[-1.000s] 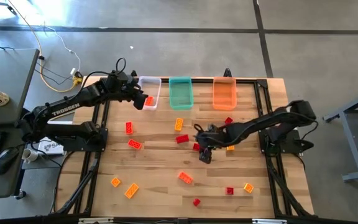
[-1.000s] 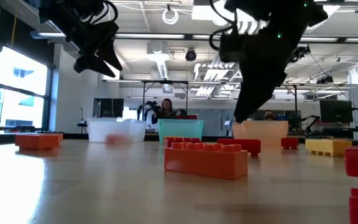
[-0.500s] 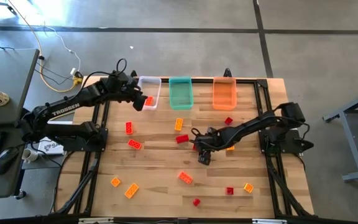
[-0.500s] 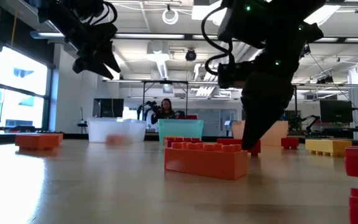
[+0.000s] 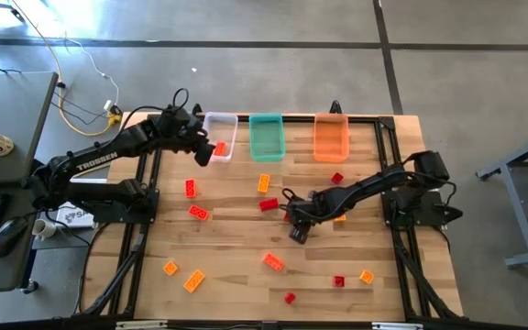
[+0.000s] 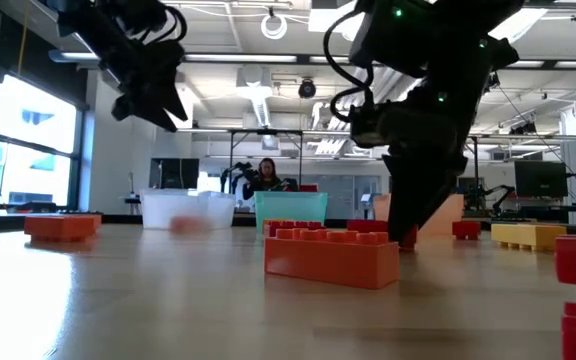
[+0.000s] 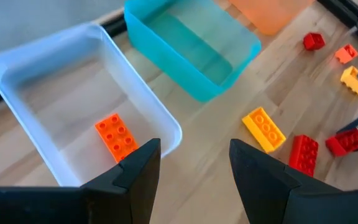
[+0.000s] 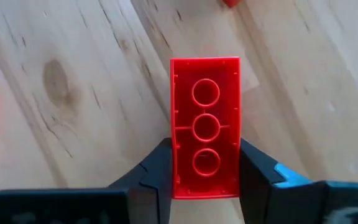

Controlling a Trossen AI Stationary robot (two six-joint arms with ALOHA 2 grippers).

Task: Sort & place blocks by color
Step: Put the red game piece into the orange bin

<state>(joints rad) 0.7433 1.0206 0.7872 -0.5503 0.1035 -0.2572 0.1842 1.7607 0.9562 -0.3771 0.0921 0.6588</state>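
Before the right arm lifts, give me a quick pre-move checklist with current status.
1. Right gripper closed on the red block: ok, a finger presses each long side, hollow underside facing the wrist camera.
2. Block centred in the grip: ok, it sits straight between the fingers.
3. Block off the table: cannot tell, the gripper is low at mid-table and the contact is hidden.
4. Neighbouring blocks clear of the lift: cannot tell, another red block lies close by in the high view.
5. Left gripper out of the way: ok, it is open and empty over the clear bin, which holds one orange block.
6. Teal bin and orange bin unobstructed: ok.
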